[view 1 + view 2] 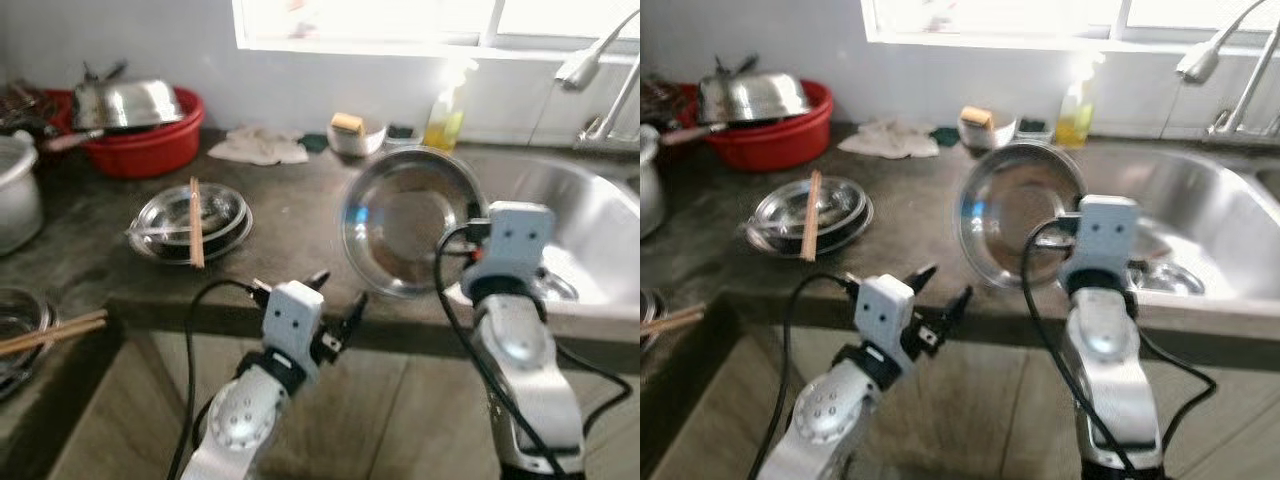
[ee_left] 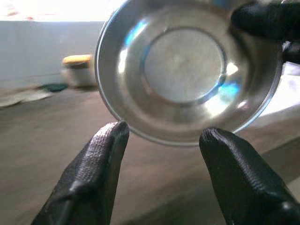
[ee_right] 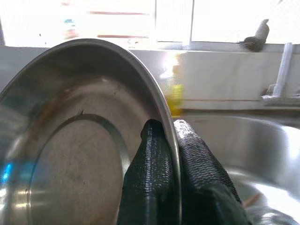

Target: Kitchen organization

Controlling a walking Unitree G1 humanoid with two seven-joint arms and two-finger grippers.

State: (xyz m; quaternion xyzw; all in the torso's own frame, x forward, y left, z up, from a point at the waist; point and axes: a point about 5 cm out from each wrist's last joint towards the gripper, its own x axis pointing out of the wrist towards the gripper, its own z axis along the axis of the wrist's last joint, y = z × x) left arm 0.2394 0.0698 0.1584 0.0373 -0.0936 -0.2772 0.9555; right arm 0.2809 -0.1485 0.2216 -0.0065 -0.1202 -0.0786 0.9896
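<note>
Steel bowl (image 1: 405,222): round, shiny, shallow w/ flat circular base & flared rim, empty. Held up on edge, tilted, hollow side facing robot, above dark countertop (image 1: 290,215) edge just left of steel sink (image 1: 580,215). Right gripper (image 3: 169,140) pinches its right rim, one finger inside, one outside. Blue glints on inner wall. Bottom rim looks clear of counter, can't tell for sure.
</note>
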